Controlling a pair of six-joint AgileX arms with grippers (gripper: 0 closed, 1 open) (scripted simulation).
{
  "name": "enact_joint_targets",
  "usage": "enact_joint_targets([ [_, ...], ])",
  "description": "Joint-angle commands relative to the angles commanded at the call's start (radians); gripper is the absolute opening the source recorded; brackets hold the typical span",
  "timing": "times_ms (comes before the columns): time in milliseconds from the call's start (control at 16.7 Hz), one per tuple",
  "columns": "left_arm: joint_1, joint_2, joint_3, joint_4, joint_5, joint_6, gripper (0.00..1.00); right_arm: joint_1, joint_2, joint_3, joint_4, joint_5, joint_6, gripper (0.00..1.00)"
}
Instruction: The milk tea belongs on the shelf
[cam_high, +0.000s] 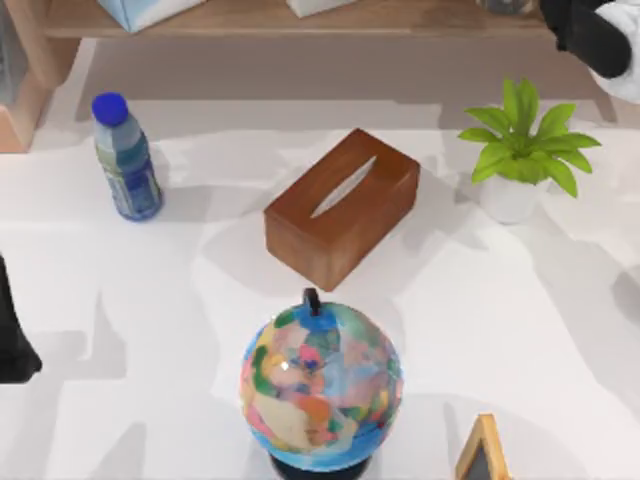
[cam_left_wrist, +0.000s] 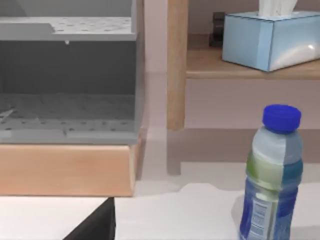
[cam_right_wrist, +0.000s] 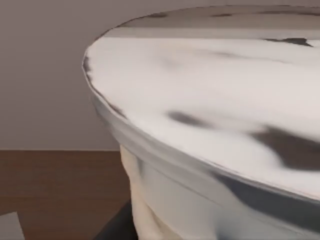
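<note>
2 arms: the AgileX pair works at a white table (cam_high: 120, 400) seen from above.
Right arm: its dark-and-white wrist sits at the 1 o'clock corner of the top view, over the right end of the shelf (cam_high: 400, 22).
Right gripper: whether its fingers are spread or closed cannot be told.
Milk tea: a cup (cam_right_wrist: 210, 150) with a pale body, a raised rim and a white lid streaked with grey sits very close to the right wrist camera; a dark wooden surface lies behind it. Whether the cup rests on the shelf board or is carried cannot be told.
Left arm: parked at 9 o'clock, a dark part of it at the left edge of the top view; its fingers' state cannot be told.
Shelf: a light-brown board running along 12 o'clock, with a thick post at 11 o'clock. A light-blue tissue box (cam_left_wrist: 270, 37) stands on the board.
Bottle: a blue-capped drink bottle (cam_high: 125, 155) stands upright at 10 o'clock, in front of the shelf.
Brown tissue box (cam_high: 343, 205): centre of the table, lying at an angle.
Plant: a green potted plant (cam_high: 520, 150) at 2 o'clock, well apart from the brown box.
Globe (cam_high: 320, 385): at 6 o'clock, just in front of the brown box.
Small board: a wooden-framed chalkboard (cam_high: 485, 455) at 5 o'clock.
</note>
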Motion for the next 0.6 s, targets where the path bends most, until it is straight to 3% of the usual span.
enact_joint_targets([
  [600, 0.0, 0.0, 0.0, 0.0, 0.0, 0.0, 1.0, -0.025, 0.136, 0.096, 0.056, -0.023, -0.004, 0.0],
])
